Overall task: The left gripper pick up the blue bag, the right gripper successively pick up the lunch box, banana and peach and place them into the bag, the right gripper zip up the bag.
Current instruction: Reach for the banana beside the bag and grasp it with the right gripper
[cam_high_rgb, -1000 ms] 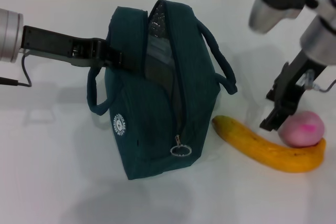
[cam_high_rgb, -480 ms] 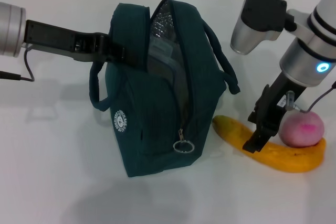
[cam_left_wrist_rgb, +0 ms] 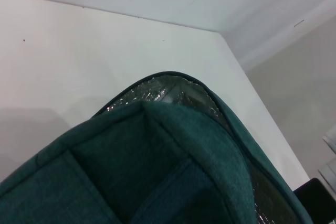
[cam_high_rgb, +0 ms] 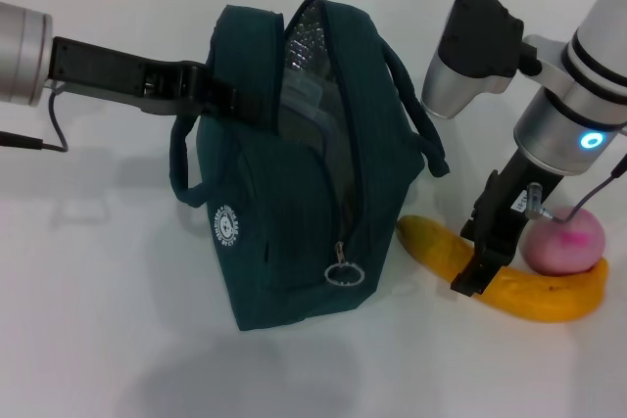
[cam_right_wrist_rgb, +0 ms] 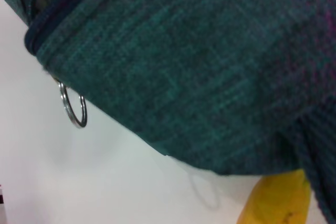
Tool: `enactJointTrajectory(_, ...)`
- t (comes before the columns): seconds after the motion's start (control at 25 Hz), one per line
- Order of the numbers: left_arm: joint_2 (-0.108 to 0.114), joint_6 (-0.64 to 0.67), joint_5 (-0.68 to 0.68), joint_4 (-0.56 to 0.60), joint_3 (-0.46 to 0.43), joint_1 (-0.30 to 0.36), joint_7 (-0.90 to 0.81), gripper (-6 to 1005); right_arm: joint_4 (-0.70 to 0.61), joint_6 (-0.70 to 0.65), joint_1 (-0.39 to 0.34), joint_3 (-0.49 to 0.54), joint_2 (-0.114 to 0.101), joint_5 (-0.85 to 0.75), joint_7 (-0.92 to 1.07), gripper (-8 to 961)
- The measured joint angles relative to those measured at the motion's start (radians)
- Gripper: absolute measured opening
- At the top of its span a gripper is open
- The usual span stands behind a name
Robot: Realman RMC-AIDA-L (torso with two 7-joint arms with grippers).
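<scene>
The blue bag (cam_high_rgb: 294, 183) stands upright at the middle of the table with its zipper open and silver foil lining (cam_high_rgb: 306, 31) showing. My left gripper (cam_high_rgb: 214, 95) is shut on the bag's left top edge. A clear plastic shape, likely the lunch box (cam_high_rgb: 299, 105), shows inside the opening. The banana (cam_high_rgb: 534, 291) lies to the right of the bag, with the peach (cam_high_rgb: 566, 242) touching its far side. My right gripper (cam_high_rgb: 477, 269) is low over the banana's middle, touching or nearly touching it. The right wrist view shows the bag (cam_right_wrist_rgb: 184, 66), its ring pull (cam_right_wrist_rgb: 72, 109) and the banana tip (cam_right_wrist_rgb: 273, 203).
The left wrist view shows the bag's top edge (cam_left_wrist_rgb: 157, 161) and foil lining (cam_left_wrist_rgb: 173, 90) against the white table (cam_left_wrist_rgb: 79, 51). The white table (cam_high_rgb: 98, 320) has bare room in front and to the left. The bag's handle (cam_high_rgb: 416, 110) loops toward the right arm.
My right gripper has moved down and left, from beside the peach onto the banana's middle. The left gripper and the bag have barely moved.
</scene>
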Motion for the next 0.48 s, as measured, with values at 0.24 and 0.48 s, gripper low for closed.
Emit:
enactJointTrajectory(0.24,0.001,0.001,0.000,0.000,0.000,0.002,0.000,33,0.008,0.003,0.002,-0.003,0.000,-0.010,0.013,698)
enactJointTrajectory(0.48,0.001,0.002,0.000,0.000,0.000,0.001,0.001,33,0.034,0.006,0.014,-0.014,0.000,-0.004,0.014,544)
